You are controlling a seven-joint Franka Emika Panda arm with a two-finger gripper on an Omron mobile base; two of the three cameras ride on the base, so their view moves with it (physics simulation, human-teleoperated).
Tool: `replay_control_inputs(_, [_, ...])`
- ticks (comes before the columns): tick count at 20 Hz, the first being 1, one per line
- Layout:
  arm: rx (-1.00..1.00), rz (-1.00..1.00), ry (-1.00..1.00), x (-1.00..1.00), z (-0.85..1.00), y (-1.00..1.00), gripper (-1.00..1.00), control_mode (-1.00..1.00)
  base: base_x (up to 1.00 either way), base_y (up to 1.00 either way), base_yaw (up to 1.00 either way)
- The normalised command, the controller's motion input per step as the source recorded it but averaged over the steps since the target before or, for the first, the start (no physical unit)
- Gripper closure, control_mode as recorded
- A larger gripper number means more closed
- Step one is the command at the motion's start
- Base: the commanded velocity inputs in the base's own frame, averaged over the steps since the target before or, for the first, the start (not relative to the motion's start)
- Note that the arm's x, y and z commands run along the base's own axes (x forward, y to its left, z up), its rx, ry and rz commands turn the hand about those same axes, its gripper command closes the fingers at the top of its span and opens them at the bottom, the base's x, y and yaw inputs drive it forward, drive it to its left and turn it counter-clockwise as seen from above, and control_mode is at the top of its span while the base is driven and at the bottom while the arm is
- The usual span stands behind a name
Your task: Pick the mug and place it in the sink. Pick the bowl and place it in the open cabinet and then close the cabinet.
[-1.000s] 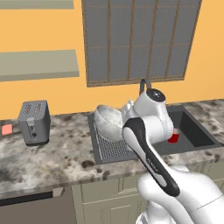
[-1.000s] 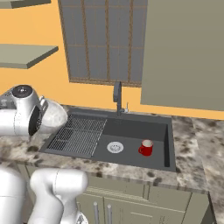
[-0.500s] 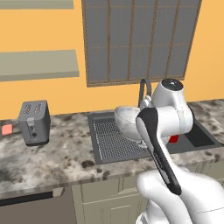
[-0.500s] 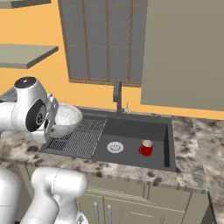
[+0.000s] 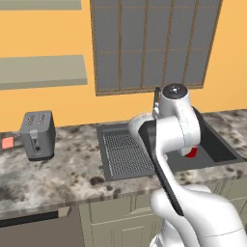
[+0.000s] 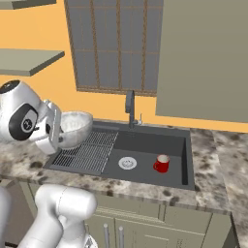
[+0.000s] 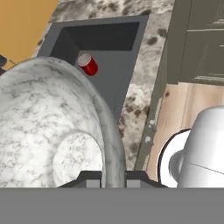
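Hand view: your gripper clamps the bowl by its rim, one finger either side. Right base view puts the bowl above the ribbed drainer, seemingly clear of it. Mug stands upright in the sink, near the drain.

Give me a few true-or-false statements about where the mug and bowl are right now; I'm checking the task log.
1. The mug stands in the sink. True.
2. The bowl rests on the counter beside the toaster. False: it is held up over the sink's ribbed drainer.
3. The gripper's fingers clamp the bowl's rim. True.
4. The mug lies tipped on the drainer. False: it stands upright on the basin floor near the drain.
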Motion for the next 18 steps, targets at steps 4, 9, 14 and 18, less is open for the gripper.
replay_control_inputs(4, [0.01, 0.0, 0.11, -0.17, 0.24, -0.27, 1.0, -1.0, 0.0, 0.0, 0.0])
replay_control_inputs(9, [0.1, -0.01, 0.01, -0.28, 0.39, -0.07, 1.0, -1.0, 0.0, 0.0, 0.0])
replay_control_inputs(14, [0.01, 0.0, -0.06, -0.16, 0.46, 0.0, 1.0, -1.0, 0.0, 0.0, 0.0])
replay_control_inputs(18, [0.0, 0.0, -0.02, -0.05, 0.34, 0.0, 1.0, -1.0, 0.0, 0.0, 0.0])
